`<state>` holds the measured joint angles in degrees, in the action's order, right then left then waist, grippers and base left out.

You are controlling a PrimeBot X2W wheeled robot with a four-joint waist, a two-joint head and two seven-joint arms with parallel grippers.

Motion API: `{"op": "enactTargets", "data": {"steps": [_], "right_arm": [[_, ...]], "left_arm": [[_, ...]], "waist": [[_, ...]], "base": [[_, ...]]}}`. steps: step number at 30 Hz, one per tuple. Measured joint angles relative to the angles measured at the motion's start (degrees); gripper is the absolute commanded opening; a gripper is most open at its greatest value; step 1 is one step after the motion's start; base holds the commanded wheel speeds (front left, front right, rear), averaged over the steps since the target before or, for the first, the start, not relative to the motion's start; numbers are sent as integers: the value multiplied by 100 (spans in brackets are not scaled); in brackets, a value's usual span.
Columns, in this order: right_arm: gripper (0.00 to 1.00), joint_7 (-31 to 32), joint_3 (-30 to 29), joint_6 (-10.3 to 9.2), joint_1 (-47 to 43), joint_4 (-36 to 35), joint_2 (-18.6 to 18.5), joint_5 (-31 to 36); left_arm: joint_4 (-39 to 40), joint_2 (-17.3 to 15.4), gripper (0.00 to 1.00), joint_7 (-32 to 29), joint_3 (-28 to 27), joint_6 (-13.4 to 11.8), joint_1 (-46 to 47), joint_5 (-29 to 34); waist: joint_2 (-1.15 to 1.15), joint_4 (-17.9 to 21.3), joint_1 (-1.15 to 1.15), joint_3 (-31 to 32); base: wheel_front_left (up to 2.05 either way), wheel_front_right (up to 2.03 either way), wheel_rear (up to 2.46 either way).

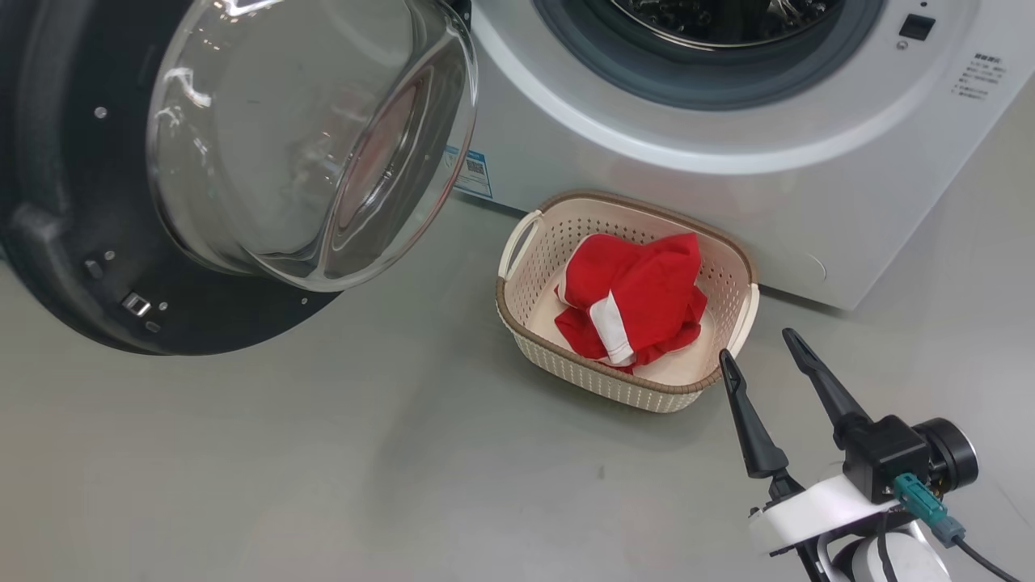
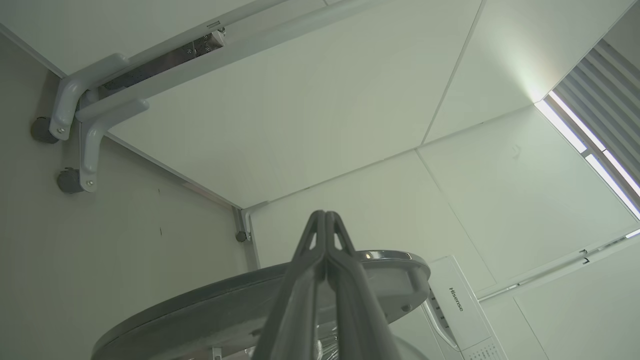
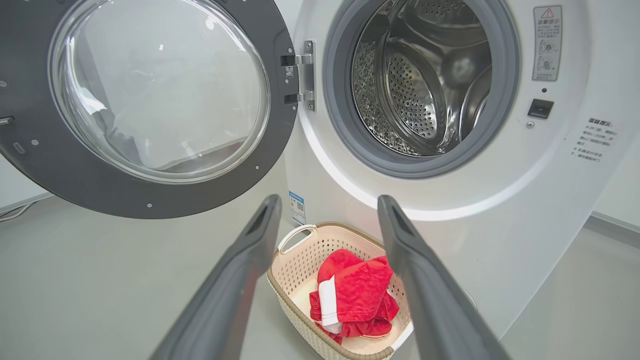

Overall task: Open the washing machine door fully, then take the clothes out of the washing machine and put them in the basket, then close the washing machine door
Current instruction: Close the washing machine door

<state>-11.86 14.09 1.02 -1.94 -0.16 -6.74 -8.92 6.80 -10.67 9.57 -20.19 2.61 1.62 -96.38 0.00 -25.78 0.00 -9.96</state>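
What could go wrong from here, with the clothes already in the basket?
The washing machine door hangs wide open; the shut left gripper by its edge might slip off when pushing. The open right gripper hovers near the basket holding the clothes, so a turn could knock it.

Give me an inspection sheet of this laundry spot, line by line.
Surface: smooth grey floor.
Job's things: washing machine door swung wide open; washing machine port uncovered, drum looks empty; clothes bunched inside the basket, which stands on the floor before the machine.
Clutter: nothing seen.
Pincers: right pincer open, holding nothing, near the basket; left pincer shut, by the door's edge.
Cables: dark cable with a green plug at the right wrist.
Surroundings: pale wall panels.
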Motion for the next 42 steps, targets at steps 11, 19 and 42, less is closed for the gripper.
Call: {"op": "enactTargets", "data": {"steps": [11, 19, 42], "right_arm": [[100, 153, 13, 71, 246, -142, -93, 76], [100, 205, -8, 93, 409, -223, -180, 98], [100, 213, -119, 94, 511, -229, -237, 97]], "left_arm": [[-869, -593, 0, -961, 162, -182, 740, -749], [-1428, -805, 0, -1257, 44, -281, 1200, -1026], [-2335, -1057, 0, -1984, 259, 63, 1728, -1090]], "waist": [[0, 264, 0, -387], [0, 447, 0, -650], [0, 479, 0, -905]], "base": [[0, 0, 0], [0, 0, 0], [0, 0, 0]]}}
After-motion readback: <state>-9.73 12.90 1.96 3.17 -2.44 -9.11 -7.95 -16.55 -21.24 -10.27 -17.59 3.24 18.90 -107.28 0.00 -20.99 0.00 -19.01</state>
